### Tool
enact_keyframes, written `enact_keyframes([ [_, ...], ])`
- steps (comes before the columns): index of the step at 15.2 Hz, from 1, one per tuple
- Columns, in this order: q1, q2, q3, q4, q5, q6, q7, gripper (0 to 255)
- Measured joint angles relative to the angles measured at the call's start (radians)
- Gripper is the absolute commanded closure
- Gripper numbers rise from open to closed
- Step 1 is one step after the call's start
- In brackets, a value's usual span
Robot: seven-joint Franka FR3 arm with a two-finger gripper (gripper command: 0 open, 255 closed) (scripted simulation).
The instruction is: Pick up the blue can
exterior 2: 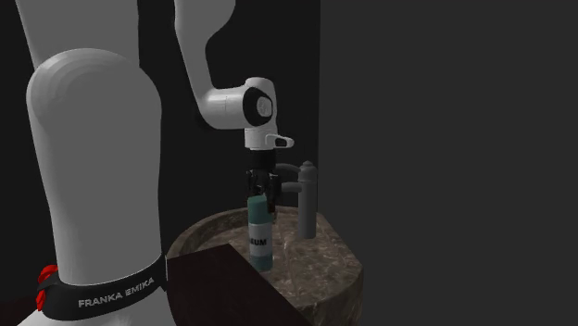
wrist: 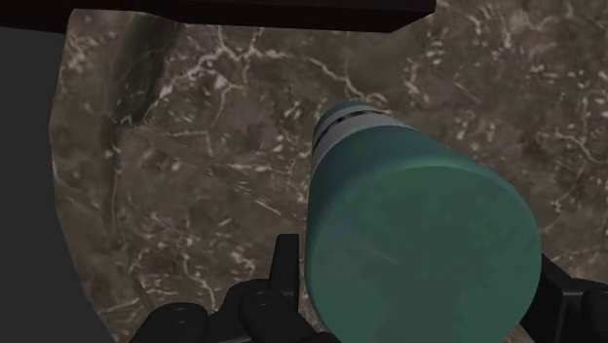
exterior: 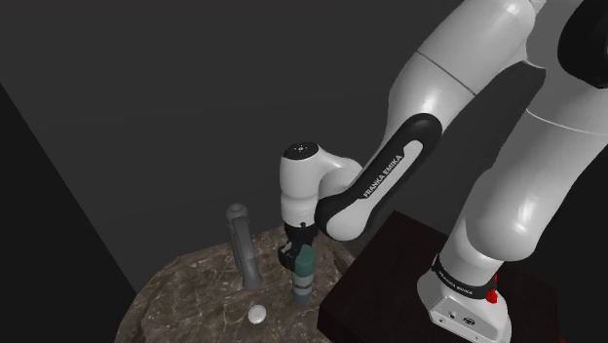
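Teal can (exterior 2: 259,239) upright, long axis vertical; end effector (exterior 2: 260,194) clasping its upper part.

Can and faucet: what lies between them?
Bare marble lies between the can and the faucet, as the shoulder view shows.

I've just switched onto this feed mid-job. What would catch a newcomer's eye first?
The teal can stands upright in the brown marbled basin, with the black gripper right down over its top. A grey faucet stands close beside them, to the second exterior view's right, with dark walls all around.
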Motion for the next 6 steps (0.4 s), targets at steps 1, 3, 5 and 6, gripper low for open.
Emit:
enact_keyframes([
  [1,0.003,-0.019,-0.002,0.004,0.019,-0.020,-0.016,255],
  [3,0.010,-0.055,-0.005,0.009,0.051,-0.057,-0.040,255],
  [5,0.016,-0.084,-0.009,0.013,0.074,-0.087,-0.057,255],
  [6,0.018,-0.092,-0.010,0.016,0.080,-0.098,-0.061,255],
])
